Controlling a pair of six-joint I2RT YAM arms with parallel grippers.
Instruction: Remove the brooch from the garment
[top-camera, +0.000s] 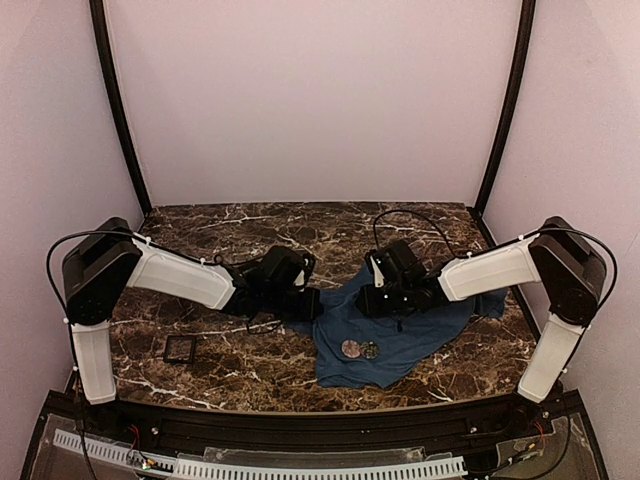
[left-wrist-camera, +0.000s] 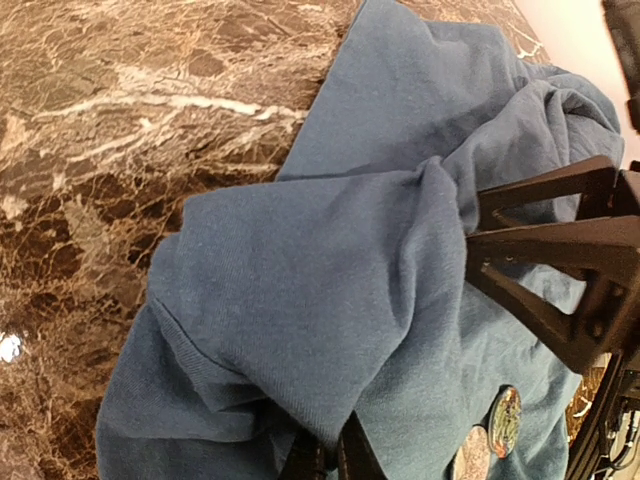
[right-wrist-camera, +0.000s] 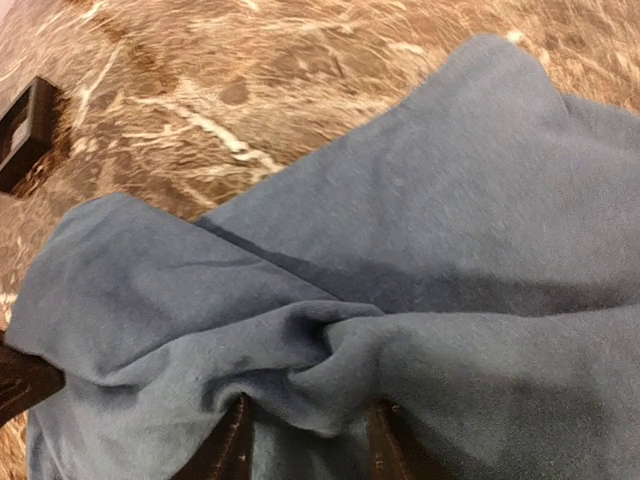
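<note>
Left hand (left-wrist-camera: 328, 456) pinches a fold of the blue garment (top-camera: 400, 325) | right hand (right-wrist-camera: 310, 438) clamps another bunch | brooch (top-camera: 350, 348) sits on the cloth's near part, beside a round badge (top-camera: 371, 350) | we judge it light, rigid and slippery: grip its rim while the limp cloth is held taut.

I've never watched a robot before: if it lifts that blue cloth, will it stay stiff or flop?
Probably floppy: the blue cloth lies crumpled in soft folds. Likely light, being thin enough to bunch between the fingers of the right gripper.
</note>
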